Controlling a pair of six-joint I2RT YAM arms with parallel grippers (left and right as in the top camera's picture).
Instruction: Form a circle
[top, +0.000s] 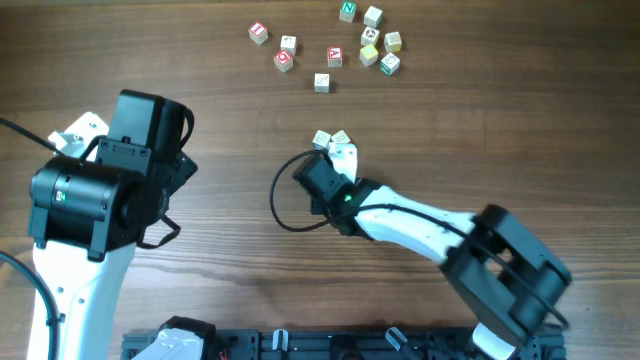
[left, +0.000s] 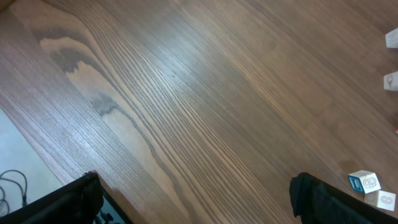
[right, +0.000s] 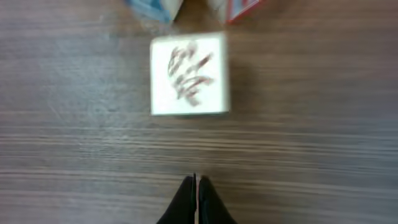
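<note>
The circle (top: 336, 145) stands as a tight clump of three small pale letter cubes at the table's middle. My right gripper (top: 337, 166) is shut with nothing in it, its tips just short of the nearest cube (top: 345, 155). In the right wrist view the closed gripper (right: 196, 180) points at that white cube with red marks (right: 189, 74), a small gap of table between them. Two more cubes (right: 153, 7) peek in at the top edge behind it. My left gripper (left: 196, 190) hangs open over bare wood at the left, far from the clump.
A looser scatter of several similar letter cubes (top: 335, 56) lies along the far edge, from a red-marked one (top: 258, 32) to a group at the right (top: 380, 45). The left arm (top: 100, 190) occupies the left side. A black cable (top: 285, 205) loops beside the right wrist.
</note>
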